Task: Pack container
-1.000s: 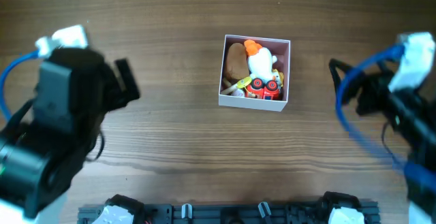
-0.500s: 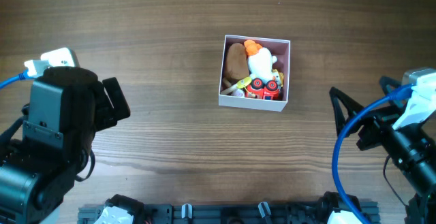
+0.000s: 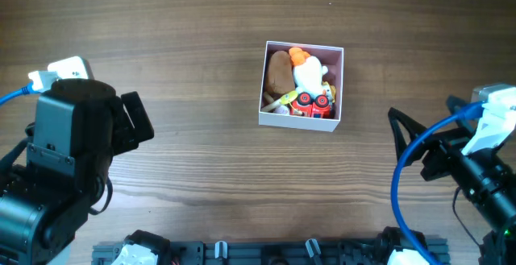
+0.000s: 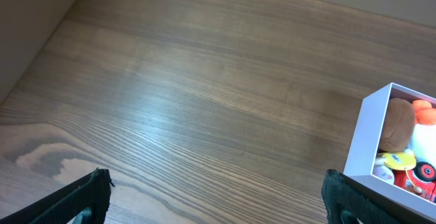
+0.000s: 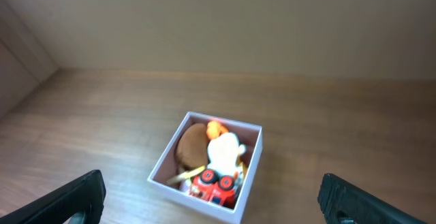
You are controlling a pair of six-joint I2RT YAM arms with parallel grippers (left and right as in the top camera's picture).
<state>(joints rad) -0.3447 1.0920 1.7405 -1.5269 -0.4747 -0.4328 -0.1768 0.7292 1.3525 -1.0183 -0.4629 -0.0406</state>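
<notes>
At table (image 3: 201, 39) centre: container (image 3: 297, 121) square, mouth up; left hand (image 4: 218, 192), right hand (image 5: 214, 195) spread wide.

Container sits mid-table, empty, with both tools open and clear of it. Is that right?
Not empty. The overhead view shows the container holding several toys: a brown one, a white and orange one and a red one. The rest stands: it sits mid-table, with the left tool and right tool open and clear of it.
</notes>
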